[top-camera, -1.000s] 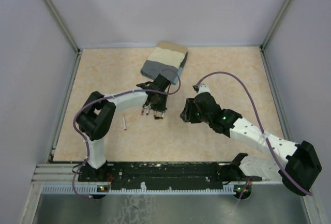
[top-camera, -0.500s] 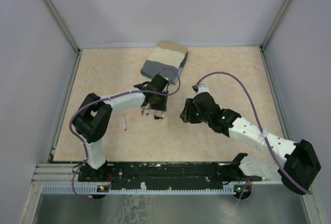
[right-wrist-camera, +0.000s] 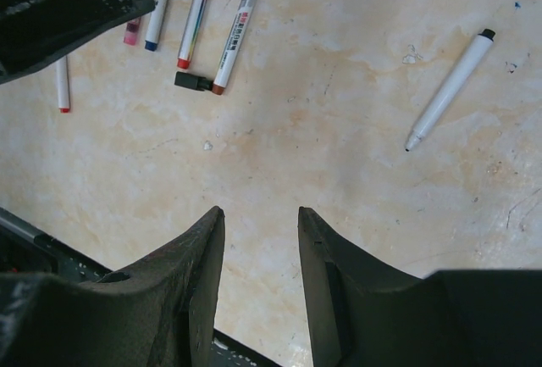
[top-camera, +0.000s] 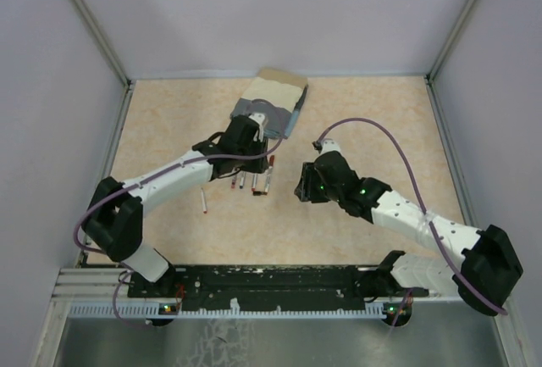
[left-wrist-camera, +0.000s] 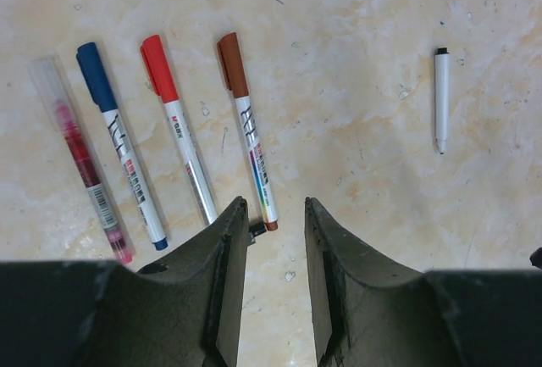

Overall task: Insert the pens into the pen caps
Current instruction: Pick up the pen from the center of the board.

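Four capped pens lie side by side under my left gripper [left-wrist-camera: 275, 206]: a clear pink one [left-wrist-camera: 80, 172], a blue-capped one [left-wrist-camera: 118, 142], a red-capped one [left-wrist-camera: 178, 130] and a brown-capped one [left-wrist-camera: 246, 130]. A loose black pen cap [left-wrist-camera: 254, 230] lies by the brown pen's end and also shows in the right wrist view [right-wrist-camera: 193, 82]. An uncapped white pen with a black end [left-wrist-camera: 440, 100] lies apart, also in the right wrist view [right-wrist-camera: 449, 87]. A short white pen with a red end [top-camera: 204, 202] lies alone. Both grippers are open and empty. My right gripper [right-wrist-camera: 260, 213] hovers over bare table.
A folded grey-beige cloth [top-camera: 271, 100] lies at the back, just behind my left gripper [top-camera: 247, 157]. My right gripper [top-camera: 302, 187] is right of the pen row [top-camera: 254, 182]. Grey walls enclose the marbled table, with a black rail along its near edge.
My left gripper has pulled back toward the cloth, uncovering the row of pens, and its elbow has swung down to the left. The right arm has barely moved.
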`<state>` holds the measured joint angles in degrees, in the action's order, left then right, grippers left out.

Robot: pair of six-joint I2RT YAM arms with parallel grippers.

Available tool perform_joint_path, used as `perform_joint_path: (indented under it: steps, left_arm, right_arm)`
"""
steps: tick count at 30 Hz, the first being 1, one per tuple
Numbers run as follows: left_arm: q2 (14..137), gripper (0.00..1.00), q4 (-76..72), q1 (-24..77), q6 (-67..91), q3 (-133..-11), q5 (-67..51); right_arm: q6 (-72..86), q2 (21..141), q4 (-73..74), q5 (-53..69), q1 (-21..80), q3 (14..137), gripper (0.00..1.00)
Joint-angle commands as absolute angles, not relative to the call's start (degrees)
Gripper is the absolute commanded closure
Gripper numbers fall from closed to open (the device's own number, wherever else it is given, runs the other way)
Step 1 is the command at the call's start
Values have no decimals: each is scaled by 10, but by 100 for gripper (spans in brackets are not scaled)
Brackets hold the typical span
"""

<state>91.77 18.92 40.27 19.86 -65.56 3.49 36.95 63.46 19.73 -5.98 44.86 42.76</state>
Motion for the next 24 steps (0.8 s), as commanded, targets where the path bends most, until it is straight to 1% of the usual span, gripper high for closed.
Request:
perform_joint_path:
  steps: [1,9,15,19,24]
  left_arm:
    - [894,61,192,391,184,-630,55]
    - [858,60,206,341,190,-586,66]
    - [834,60,266,298,228,-575,122]
    - [795,54,297,256,278,-521,144]
    - [765,52,307,205,299,-470,116]
  right_arm:
    - [349,648,188,-58,445,455,60]
    - [344,653,188,-57,445,454,60]
    - [342,655,189,-50,445,455,60]
    - [341,656,187,-48,445,452,60]
    - [342,660,177,-35,445,447,60]
